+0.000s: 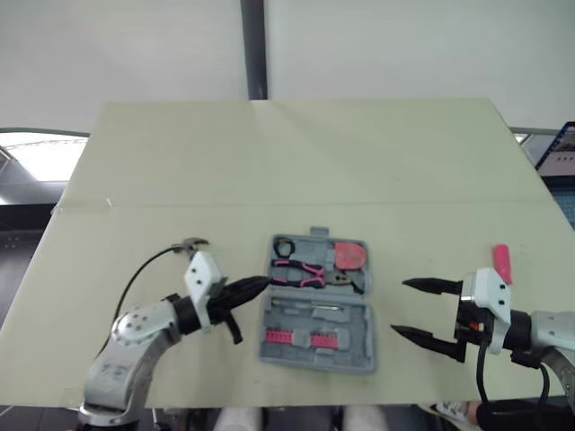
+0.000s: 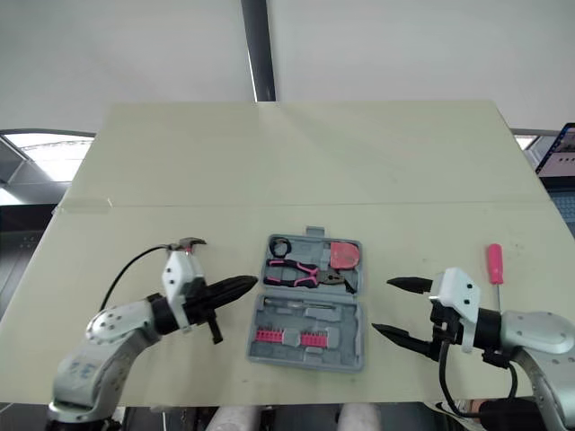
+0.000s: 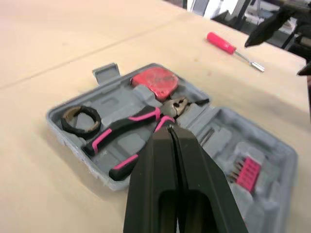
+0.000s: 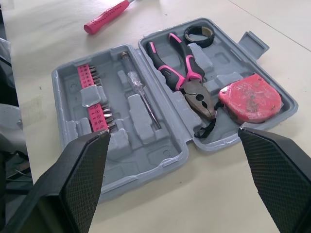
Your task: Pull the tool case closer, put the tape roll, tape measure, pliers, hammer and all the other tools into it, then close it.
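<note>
The grey tool case (image 1: pixel 349 359) lies open mid-table. Its far half holds a black tape roll (image 1: pixel 284 246), pink-handled pliers (image 1: pixel 301 273) and a red tape measure (image 1: pixel 350 255). The near half holds a pink bit rack (image 4: pixel 95 99) and a thin tester screwdriver (image 4: pixel 141 94). A pink screwdriver (image 1: pixel 501 262) lies on the table to the right of the case. My left gripper (image 1: pixel 264 285) is shut and empty, its tip at the case's left edge by the pliers handles. Just right of the case, my right gripper (image 1: pixel 400 307) stands wide open with nothing in it.
The beige table (image 1: pixel 269 162) stretches far behind the case with open room. Its front edge runs just below the case and both arms. A laptop screen (image 1: pixel 561 153) shows past the table's right edge.
</note>
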Robot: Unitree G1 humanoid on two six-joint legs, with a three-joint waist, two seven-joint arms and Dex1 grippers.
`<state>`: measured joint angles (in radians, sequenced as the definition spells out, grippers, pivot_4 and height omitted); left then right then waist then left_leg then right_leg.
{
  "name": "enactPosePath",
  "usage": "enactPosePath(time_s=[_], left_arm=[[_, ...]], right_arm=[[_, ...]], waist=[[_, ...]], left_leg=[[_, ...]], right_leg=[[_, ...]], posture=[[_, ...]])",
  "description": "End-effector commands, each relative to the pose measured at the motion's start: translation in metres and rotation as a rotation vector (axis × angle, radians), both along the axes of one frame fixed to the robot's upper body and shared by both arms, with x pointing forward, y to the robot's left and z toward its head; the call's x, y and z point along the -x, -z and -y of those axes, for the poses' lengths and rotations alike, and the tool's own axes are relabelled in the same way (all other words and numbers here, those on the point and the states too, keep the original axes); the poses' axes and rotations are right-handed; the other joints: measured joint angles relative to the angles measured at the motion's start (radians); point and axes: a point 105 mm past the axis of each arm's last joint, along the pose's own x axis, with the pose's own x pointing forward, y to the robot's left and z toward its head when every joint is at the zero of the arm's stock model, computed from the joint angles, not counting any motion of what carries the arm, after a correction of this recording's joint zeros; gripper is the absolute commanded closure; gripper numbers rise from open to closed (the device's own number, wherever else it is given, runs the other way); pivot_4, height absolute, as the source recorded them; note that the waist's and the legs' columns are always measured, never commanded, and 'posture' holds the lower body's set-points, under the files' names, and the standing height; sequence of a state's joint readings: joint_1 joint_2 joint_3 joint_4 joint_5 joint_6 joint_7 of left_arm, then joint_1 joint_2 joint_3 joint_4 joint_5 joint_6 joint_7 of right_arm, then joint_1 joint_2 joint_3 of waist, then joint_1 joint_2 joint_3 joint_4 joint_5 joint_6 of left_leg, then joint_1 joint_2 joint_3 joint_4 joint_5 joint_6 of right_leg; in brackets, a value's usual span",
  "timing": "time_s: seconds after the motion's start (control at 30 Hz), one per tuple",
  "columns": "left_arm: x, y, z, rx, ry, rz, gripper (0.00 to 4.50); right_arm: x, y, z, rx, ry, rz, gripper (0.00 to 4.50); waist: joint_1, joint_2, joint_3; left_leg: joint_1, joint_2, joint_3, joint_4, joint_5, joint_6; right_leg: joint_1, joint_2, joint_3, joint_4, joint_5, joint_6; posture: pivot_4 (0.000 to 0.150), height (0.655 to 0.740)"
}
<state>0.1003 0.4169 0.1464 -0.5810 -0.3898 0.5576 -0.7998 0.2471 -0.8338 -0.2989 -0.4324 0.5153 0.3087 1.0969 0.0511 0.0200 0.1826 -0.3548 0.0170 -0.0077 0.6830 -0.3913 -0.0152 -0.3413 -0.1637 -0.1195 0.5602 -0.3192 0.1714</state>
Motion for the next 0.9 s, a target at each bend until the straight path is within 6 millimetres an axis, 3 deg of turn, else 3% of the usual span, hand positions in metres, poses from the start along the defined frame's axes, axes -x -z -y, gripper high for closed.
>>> enactPosePath(time_s=[0.03,0.23,0.47,0.57,0.9], left_arm=[[0.026,-0.007,-0.021,-0.003,-0.024,0.000,3.16],[0.058,0.005,-0.043,-0.033,-0.126,-0.027,0.04],[0.097,0.022,-0.083,-0.079,-0.296,-0.063,0.01],[0.103,0.024,-0.099,-0.084,-0.364,-0.055,0.01],[0.098,0.022,-0.097,-0.057,-0.371,-0.020,0.01]], right_arm=[[0.005,-0.006,-0.002,-0.020,-0.005,0.015,0.00],[0.014,-0.002,0.004,-0.028,0.020,-0.001,0.00],[0.028,0.009,0.013,-0.037,0.087,-0.040,0.00],[0.033,0.017,0.017,-0.038,0.116,-0.062,0.00],[0.034,0.025,0.025,-0.052,0.161,-0.074,0.00]], waist=[[0.000,-0.001,0.002],[0.009,-0.005,0.005],[0.003,-0.006,0.005],[0.003,-0.006,0.005],[-0.001,-0.006,0.005]], left_leg=[[0.000,0.000,0.001,0.000,0.000,0.000],[0.001,0.000,0.004,0.001,0.000,0.000],[0.001,0.001,0.005,0.000,0.001,-0.001],[0.001,0.001,0.005,0.001,0.001,-0.001],[0.002,0.001,0.007,0.001,0.001,0.000]], right_leg=[[0.000,0.000,0.000,0.000,0.000,0.000],[0.000,0.000,0.002,0.000,0.000,0.000],[-0.001,0.000,0.003,0.000,0.000,0.000],[-0.001,0.000,0.004,-0.001,0.000,0.000],[-0.002,0.000,0.006,0.004,0.000,-0.001]], posture=[[0.150,0.7373],[0.150,0.7373],[0.150,0.7373],[0.150,0.7373],[0.150,0.7373]])
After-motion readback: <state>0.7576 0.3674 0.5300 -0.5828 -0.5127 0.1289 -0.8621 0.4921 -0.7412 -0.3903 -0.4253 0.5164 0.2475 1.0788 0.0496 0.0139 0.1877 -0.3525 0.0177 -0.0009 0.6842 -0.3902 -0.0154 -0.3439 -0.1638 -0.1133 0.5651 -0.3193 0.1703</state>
